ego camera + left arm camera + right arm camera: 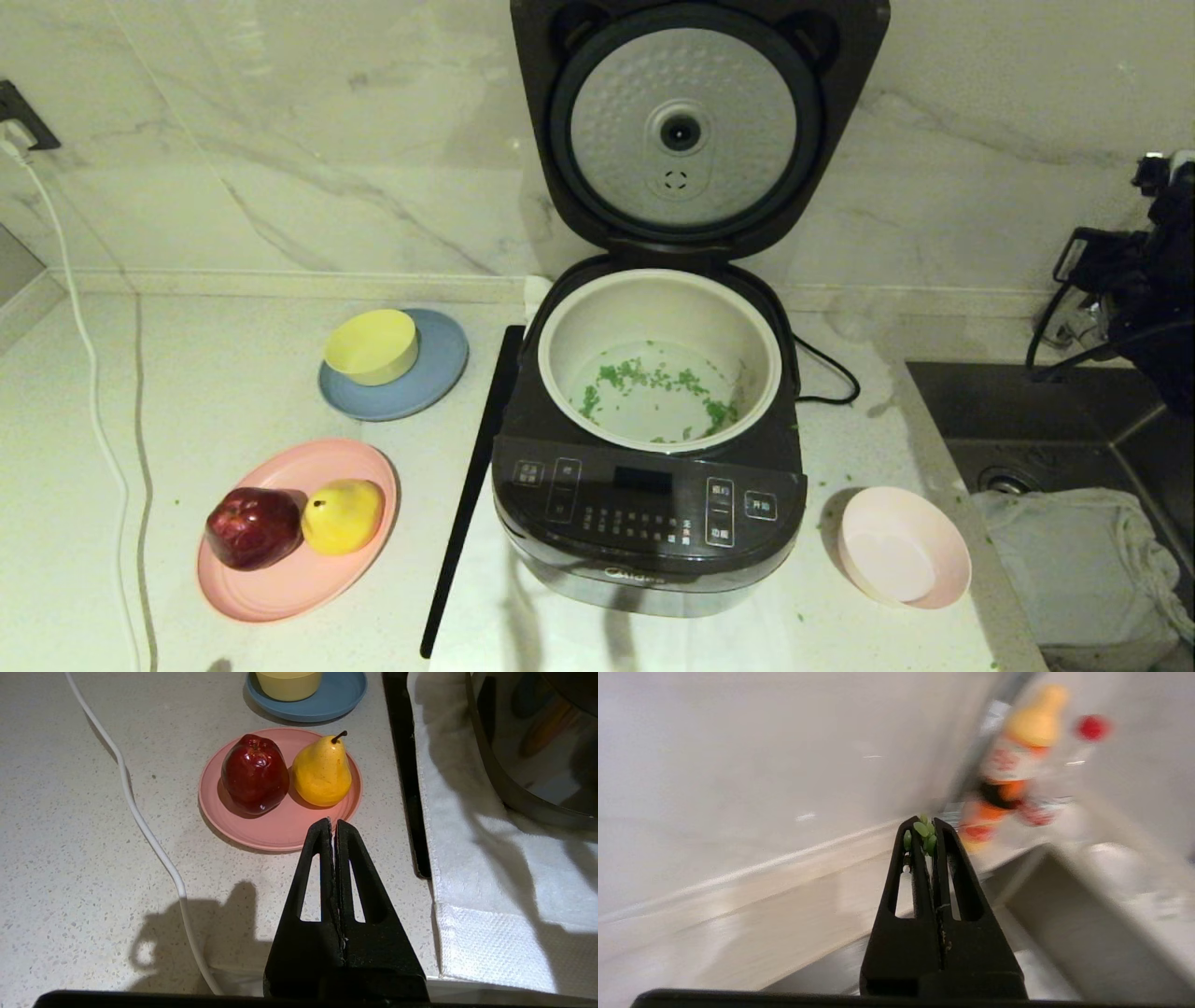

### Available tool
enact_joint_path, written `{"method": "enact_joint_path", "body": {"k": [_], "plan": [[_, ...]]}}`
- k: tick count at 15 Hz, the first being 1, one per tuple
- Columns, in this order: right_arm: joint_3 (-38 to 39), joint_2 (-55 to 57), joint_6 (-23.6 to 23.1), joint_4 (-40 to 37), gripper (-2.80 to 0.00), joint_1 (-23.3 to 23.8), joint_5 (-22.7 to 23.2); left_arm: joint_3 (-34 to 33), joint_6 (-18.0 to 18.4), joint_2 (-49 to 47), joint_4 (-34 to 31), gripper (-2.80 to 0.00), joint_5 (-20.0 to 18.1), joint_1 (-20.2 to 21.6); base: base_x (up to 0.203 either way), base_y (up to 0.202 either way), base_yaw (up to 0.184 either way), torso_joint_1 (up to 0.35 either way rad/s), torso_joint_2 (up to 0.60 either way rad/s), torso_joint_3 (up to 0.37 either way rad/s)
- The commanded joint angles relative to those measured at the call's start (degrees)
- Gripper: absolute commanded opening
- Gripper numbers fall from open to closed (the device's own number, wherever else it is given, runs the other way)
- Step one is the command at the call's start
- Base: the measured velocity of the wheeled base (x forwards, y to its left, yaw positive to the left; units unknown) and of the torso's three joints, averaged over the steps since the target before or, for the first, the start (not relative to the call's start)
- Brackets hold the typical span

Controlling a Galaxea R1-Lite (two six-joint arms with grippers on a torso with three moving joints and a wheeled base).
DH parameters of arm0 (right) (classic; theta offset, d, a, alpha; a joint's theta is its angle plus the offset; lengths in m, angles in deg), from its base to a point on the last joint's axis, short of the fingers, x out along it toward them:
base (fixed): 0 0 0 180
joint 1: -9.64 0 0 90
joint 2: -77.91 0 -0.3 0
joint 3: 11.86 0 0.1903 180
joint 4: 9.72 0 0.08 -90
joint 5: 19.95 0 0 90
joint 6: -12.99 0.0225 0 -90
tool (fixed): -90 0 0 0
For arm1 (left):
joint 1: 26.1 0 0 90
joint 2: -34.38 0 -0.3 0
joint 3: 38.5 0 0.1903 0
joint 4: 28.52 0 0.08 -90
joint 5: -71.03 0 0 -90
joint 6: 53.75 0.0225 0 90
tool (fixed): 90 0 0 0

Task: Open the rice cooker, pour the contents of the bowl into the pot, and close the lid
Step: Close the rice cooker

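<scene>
- Head view: the rice cooker (653, 448) sits mid-counter (233, 392), its lid (686, 131) upright and hinged at the back.
- The pot (658, 359) holds the green contents (653, 383).
- The bowl (901, 546) lies empty, just right of the cooker.
- Right gripper (927, 826), closed with green bits stuck at its tips, is off right by the sink, nearer the lid.
- Left gripper (332, 828) hangs closed, empty.

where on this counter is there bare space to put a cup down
Bare counter lies between the white cable and the blue plate with its yellow bowl, up to the marble wall. Crowded: the pink fruit plate beside the dark grey rice cooker; the pale pink bowl fills the strip by the sink.
</scene>
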Motion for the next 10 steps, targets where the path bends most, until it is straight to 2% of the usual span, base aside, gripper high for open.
{"method": "enact_joint_path", "body": {"k": [1, 3, 4, 6, 7, 10], "plan": [[-7.9, -7.4, 5.8, -17.6, -2.8, -4.1, 0.9, -0.5, 0.0, 0.0, 0.0, -2.8, 0.0, -0.1, 0.0, 0.0, 0.0, 0.0, 0.0, 0.0], [-18.8, -9.3, 12.4, -34.0, -2.8, -6.8, 3.8, -0.5, 0.0, 0.0, 0.0, -2.8, 0.0, -0.1, 0.0, 0.0, 0.0, 0.0, 0.0, 0.0], [-24.0, -10.1, 16.0, -40.7, -2.8, -7.6, 7.0, -0.5, 0.0, 0.0, 0.0, -2.8, 0.0, 0.0, 0.0, 0.0, 0.0, 0.0, 0.0, 0.0], [-32.8, -10.9, 23.2, -52.4, -2.8, -8.8, 16.9, -0.5, 0.0, 0.0, 0.0, -2.8, 0.0, -0.1, 0.0, 0.0, 0.0, 0.0, 0.0, 0.0], [-35.1, -11.2, 26.5, -56.6, -2.8, -9.3, 21.4, -0.5, 0.0, 0.0, 0.0, -2.8, 0.0, 0.0, 0.0, 0.0, 0.0, 0.0, 0.0, 0.0], [-37.1, -12.1, 31.1, -59.0, -2.8, -10.4, 35.9, -0.5, 0.0, 0.0, 0.0, -2.8, 0.0, -0.1, 0.0, 0.0, 0.0, 0.0, 0.0, 0.0]]}}
